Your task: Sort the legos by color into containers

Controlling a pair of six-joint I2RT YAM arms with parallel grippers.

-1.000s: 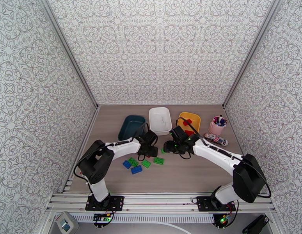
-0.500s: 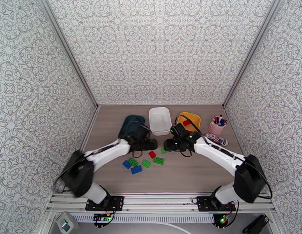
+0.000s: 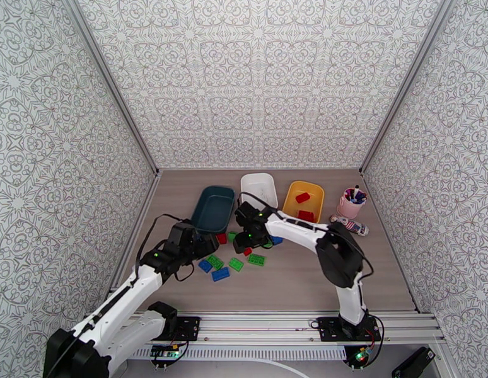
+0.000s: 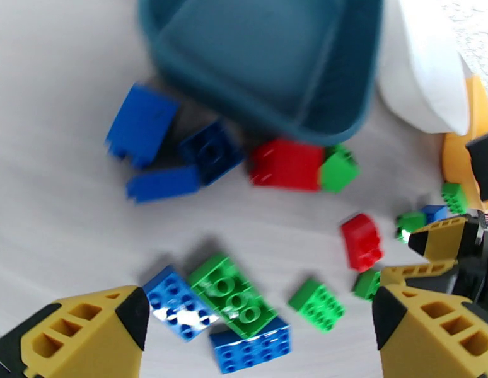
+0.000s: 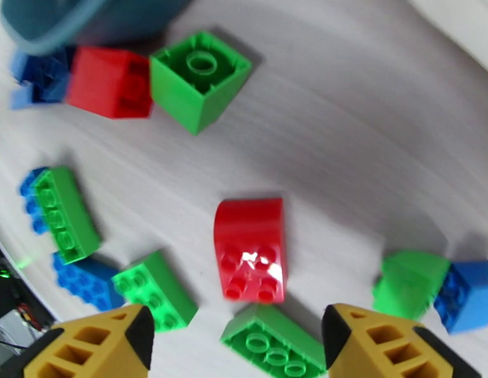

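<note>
Legos lie scattered in front of the tubs: a red brick (image 3: 247,251), green bricks (image 3: 256,259) and blue bricks (image 3: 220,273). The teal tub (image 3: 214,208), white tub (image 3: 258,184) and yellow tub (image 3: 313,190) stand in a row behind them. Two red bricks (image 3: 302,197) lie in the yellow tub. My left gripper (image 3: 206,242) hangs open at the pile's left; in the left wrist view (image 4: 256,335) a green brick (image 4: 231,296) and blue bricks (image 4: 178,302) lie ahead of it. My right gripper (image 5: 238,348) is open just above the red brick (image 5: 250,247).
A pink cup of pens (image 3: 352,203) and a small lying tube (image 3: 349,225) stand at the right, past the yellow tub. Another red brick (image 4: 285,164) and a green one (image 4: 337,169) rest against the teal tub's (image 4: 263,51) near wall. Patterned walls enclose the table.
My left arm has drawn back to the near left and its jaws have spread wider. The right gripper has swung left from beside the yellow tub to over the red brick.
</note>
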